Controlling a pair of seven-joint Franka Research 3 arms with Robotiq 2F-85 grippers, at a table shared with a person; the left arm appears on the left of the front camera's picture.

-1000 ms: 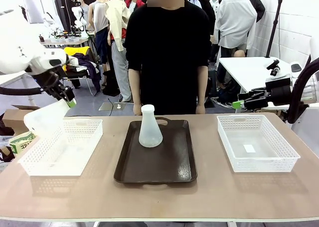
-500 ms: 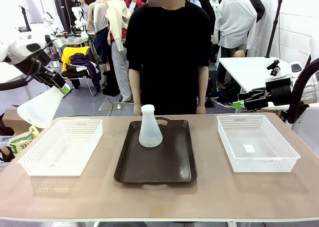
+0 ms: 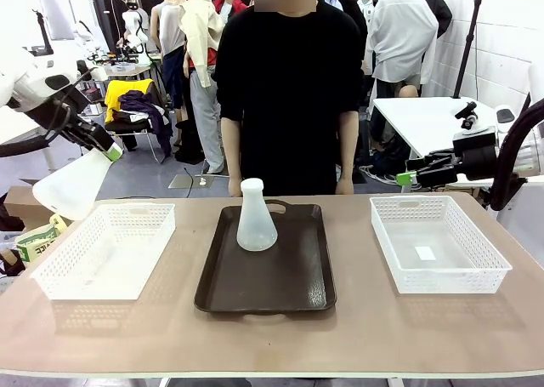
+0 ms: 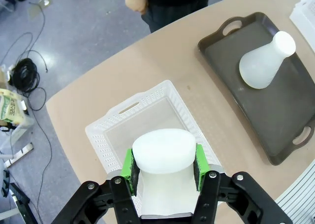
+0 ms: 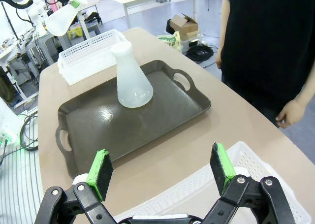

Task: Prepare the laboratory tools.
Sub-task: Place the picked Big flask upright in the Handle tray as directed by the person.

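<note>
Two frosted white conical flasks are in view. One flask stands upright at the far end of the dark brown tray; the right wrist view has this flask on the tray. My left gripper is shut on the neck of the other flask, which hangs tilted above the far left corner of the left basket. In the left wrist view the green pads clamp that neck. My right gripper is open and holds nothing, off the table's far right.
A white lattice basket sits at the right of the table, just below my right gripper. A person in black stands at the far edge behind the tray, hands hanging at the sides. Bare tabletop lies in front.
My left gripper has carried its flask up and to the left, away from the basket, then nearly stopped. The right arm and the flask on the tray have not moved.
</note>
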